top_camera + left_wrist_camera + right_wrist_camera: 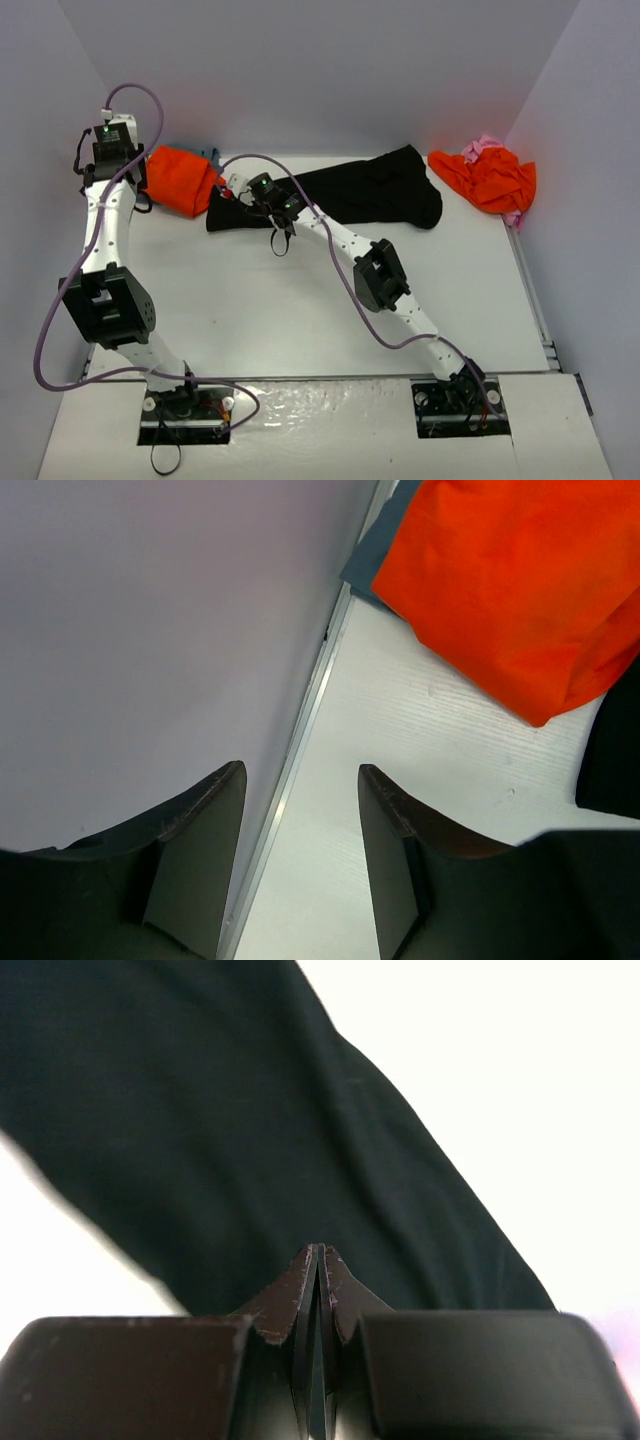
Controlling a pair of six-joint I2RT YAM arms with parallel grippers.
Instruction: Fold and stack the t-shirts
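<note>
A white bench is boxed in by plain pale grey walls at 9, 12 and 3 o'clock. A thin metal strip edges its 9 o'clock side. The light is soft and even.

top: overhead, whole table | wrists: close, downward | right-wrist/top share: black t-shirt

White links, blk joints, purple cables, blk left gripper.

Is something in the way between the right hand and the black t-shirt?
No, nothing I can see. The right hand is shut and sits right over the black t-shirt, with only black cloth in front of its tips. The orange t-shirt lies off to one side, not between them.
</note>
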